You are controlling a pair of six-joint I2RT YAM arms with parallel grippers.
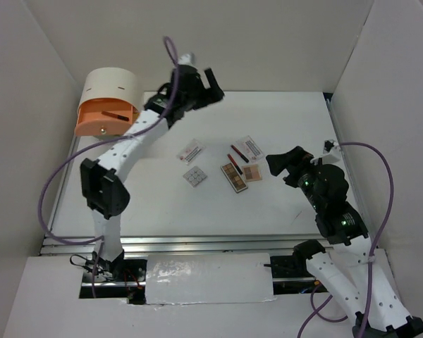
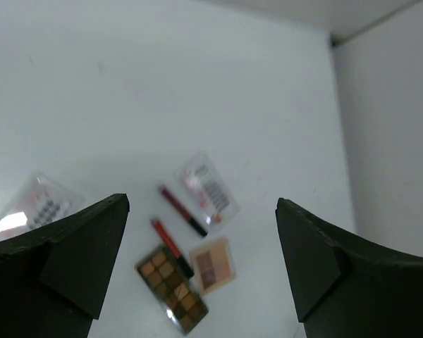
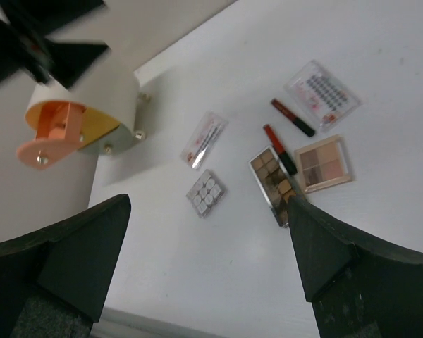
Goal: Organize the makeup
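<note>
The makeup lies in a loose group mid-table: a long brown palette (image 1: 233,177), a small tan palette (image 1: 252,172), two red and black pencils (image 1: 237,156), a printed sachet (image 1: 251,147), a white square palette (image 1: 194,176) and a second sachet (image 1: 191,151). My left gripper (image 1: 213,84) is open and empty, raised near the back, right of the drawer box. Its view shows the long palette (image 2: 170,287), the pencils (image 2: 183,210) and a sachet (image 2: 208,190) far below. My right gripper (image 1: 282,165) is open and empty, just right of the small palette (image 3: 323,163).
A rounded cream drawer box (image 1: 109,98) stands at the back left with its orange drawer (image 1: 104,118) pulled open; it also shows in the right wrist view (image 3: 84,113). White walls enclose the table on the left, back and right. A metal rail runs along the near edge.
</note>
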